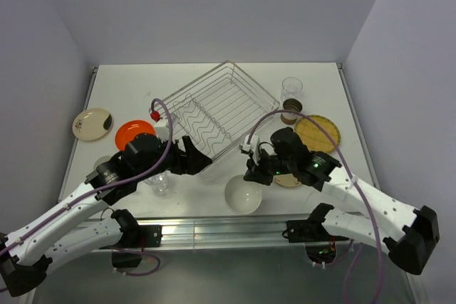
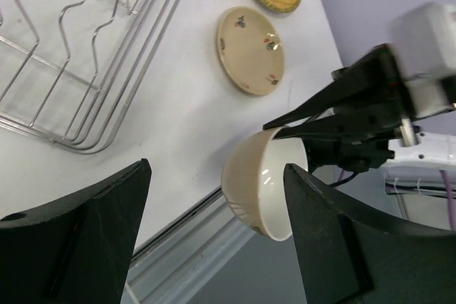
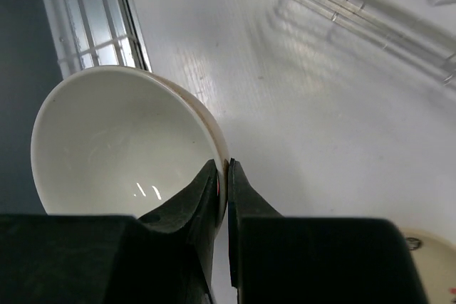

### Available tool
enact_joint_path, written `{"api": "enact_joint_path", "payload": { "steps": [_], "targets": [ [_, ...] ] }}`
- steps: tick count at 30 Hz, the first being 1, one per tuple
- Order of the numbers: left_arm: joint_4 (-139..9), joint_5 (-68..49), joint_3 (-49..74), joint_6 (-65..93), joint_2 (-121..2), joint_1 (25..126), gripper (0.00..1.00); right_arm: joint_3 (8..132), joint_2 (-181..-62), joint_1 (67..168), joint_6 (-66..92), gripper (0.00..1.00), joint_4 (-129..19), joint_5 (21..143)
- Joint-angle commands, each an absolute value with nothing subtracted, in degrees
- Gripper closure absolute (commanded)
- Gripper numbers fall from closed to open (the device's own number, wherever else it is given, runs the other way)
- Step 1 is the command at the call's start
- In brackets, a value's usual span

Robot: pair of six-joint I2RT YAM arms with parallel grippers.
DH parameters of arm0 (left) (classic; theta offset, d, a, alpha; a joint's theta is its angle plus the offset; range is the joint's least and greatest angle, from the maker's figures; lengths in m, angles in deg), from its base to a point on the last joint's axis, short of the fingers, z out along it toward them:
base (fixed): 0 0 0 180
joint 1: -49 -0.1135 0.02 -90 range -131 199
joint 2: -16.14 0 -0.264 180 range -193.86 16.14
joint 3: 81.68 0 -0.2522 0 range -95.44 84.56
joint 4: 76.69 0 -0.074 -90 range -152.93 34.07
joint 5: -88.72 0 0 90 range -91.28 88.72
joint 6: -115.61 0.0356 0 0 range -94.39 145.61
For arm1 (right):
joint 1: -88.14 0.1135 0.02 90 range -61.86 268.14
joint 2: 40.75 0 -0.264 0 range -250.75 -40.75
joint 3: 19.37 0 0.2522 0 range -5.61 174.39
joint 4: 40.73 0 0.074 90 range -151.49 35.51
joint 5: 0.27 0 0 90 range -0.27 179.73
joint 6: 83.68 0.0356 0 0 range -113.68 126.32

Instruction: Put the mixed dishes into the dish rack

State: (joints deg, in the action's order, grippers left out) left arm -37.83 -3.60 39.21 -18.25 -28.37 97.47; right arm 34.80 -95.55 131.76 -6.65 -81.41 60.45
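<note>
My right gripper (image 1: 251,176) is shut on the rim of the white bowl (image 1: 243,194), held near the table's front edge; the right wrist view shows one finger inside the bowl (image 3: 121,147) and one outside. My left gripper (image 1: 201,158) is open and empty, just left of the bowl (image 2: 260,183) and by the near corner of the silver wire dish rack (image 1: 217,108). The rack (image 2: 78,55) holds nothing that I can see. An orange plate (image 1: 133,133), a cream speckled plate (image 1: 92,124), a yellow woven plate (image 1: 318,133) and a clear glass (image 1: 291,90) lie around it.
A clear glass (image 1: 161,183) stands under my left arm. A brown-and-white cup (image 1: 290,113) sits right of the rack. A second cream speckled plate (image 2: 251,49) lies under my right arm. The metal rail (image 1: 221,229) runs along the table's front edge.
</note>
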Motion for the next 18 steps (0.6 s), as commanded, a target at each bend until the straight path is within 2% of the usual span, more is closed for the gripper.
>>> {"api": "enact_joint_path", "payload": {
  "steps": [1, 13, 18],
  "targets": [
    [-44.7, -7.1, 36.2, -16.2, -28.2, 97.6, 0.18, 41.6, -89.4, 131.2, -11.3, 1.0, -80.8, 60.0],
    [-54.1, -7.2, 32.7, -18.2, -33.7, 97.6, 0.14, 55.0, -96.2, 119.7, -4.8, 1.0, -81.9, 63.8],
    [-49.5, -2.3, 25.5, -17.5, -41.6, 97.7, 0.21, 59.2, -99.2, 117.8, -2.8, 1.0, -81.7, 71.4]
  ]
}}
